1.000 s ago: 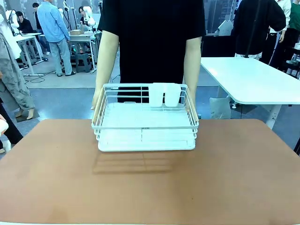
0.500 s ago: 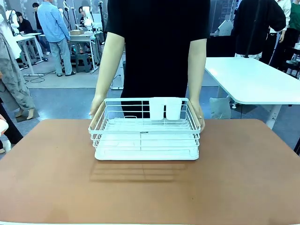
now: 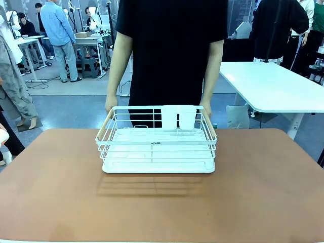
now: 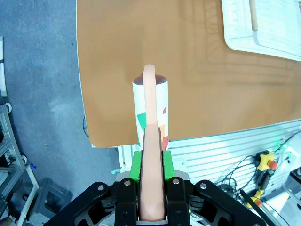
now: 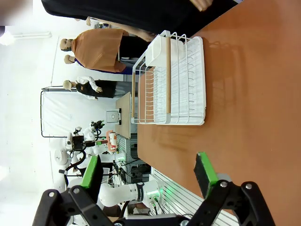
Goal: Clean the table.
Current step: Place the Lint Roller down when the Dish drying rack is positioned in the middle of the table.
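Table [image 3: 263, 182]: broad terracotta top, rigid, smooth matte, wipes easy; nothing to lift. White wire rack [image 3: 158, 147] at far middle, light, person's hands [image 3: 110, 104] by its back corners. Left claw [image 4: 151, 160] clamped on pink-handled tool [image 4: 150, 117] over table's near edge. Right claw [image 5: 148, 173] spread apart, empty.

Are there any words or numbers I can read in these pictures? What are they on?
Small dark label on the front of the white wire rack: too small to read.
Lint roller with green and red shapes in the left wrist view, whose pink handle the left gripper holds: coloured patches only, no letters to read.
Framed sign far in the background of the right wrist view: too blurred to read.
Nothing is written on the table.
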You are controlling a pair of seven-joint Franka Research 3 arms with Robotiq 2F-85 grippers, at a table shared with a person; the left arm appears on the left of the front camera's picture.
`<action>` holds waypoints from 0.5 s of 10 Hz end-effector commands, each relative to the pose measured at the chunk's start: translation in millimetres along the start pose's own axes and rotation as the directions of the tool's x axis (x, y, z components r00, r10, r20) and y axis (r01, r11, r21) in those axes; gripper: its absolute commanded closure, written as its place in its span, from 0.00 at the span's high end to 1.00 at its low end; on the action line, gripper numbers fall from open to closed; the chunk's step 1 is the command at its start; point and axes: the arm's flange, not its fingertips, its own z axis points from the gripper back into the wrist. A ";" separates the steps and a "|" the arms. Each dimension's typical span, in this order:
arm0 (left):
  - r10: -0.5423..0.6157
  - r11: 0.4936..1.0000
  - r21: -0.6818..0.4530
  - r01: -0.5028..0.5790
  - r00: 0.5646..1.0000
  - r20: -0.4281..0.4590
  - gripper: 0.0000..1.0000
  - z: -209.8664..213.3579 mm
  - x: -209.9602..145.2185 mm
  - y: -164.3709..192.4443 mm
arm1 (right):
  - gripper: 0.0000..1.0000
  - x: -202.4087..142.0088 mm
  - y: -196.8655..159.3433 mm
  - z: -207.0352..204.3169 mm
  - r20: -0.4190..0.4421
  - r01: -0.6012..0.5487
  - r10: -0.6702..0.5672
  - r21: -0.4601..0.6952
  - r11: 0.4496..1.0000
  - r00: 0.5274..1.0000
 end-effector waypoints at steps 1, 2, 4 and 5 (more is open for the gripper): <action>-0.018 1.000 0.004 0.018 1.000 -0.008 0.21 5.0 -1.4 1.0 | 1.00 0.0 2.8 0.5 0.003 -0.004 0.004 0.011 1.000 1.000; -0.018 1.000 0.004 0.018 1.000 -0.008 0.21 5.0 -1.4 1.0 | 1.00 0.0 2.8 0.5 0.003 -0.004 0.004 0.011 1.000 1.000; -0.018 1.000 0.004 0.018 1.000 -0.008 0.21 5.0 -1.4 1.0 | 1.00 0.0 2.8 0.5 0.003 -0.004 0.004 0.011 1.000 1.000; -0.018 1.000 0.004 0.018 1.000 -0.008 0.21 5.0 -1.4 1.0 | 1.00 0.0 2.8 0.5 0.003 -0.004 0.004 0.011 1.000 1.000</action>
